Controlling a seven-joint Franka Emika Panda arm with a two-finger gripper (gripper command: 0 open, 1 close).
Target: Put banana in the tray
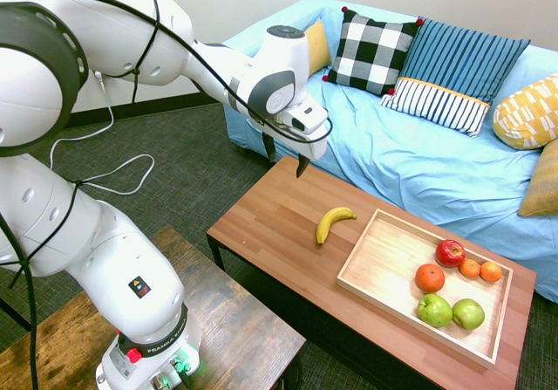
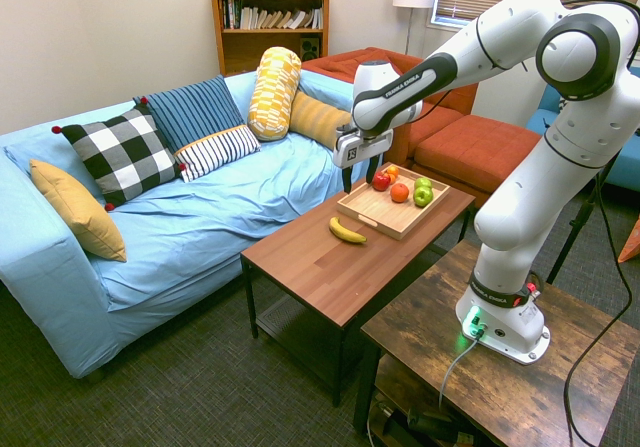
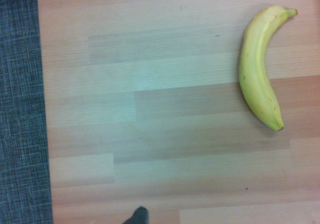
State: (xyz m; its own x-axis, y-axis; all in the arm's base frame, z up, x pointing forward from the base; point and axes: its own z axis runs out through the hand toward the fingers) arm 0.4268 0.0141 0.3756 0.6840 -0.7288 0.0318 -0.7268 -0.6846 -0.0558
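Note:
The yellow banana point(image 1: 333, 222) point(image 2: 347, 231) point(image 3: 257, 68) lies flat on the reddish-brown table, just off the short end of the tray. That light wood tray point(image 1: 384, 263) point(image 2: 372, 210) sits on the table's other half. My gripper point(image 1: 285, 156) point(image 2: 357, 177) hangs open and empty in the air above the table's bare end, a short way from the banana and not touching it. In the wrist view the banana lies off to one side on bare tabletop.
In the tray's far end lie a red apple point(image 1: 450, 252), an orange point(image 1: 429, 277), two small oranges and two green apples point(image 1: 451, 311). A blue sofa point(image 1: 418, 163) with cushions runs along the table's far side. Dark carpet point(image 3: 20, 108) borders the table.

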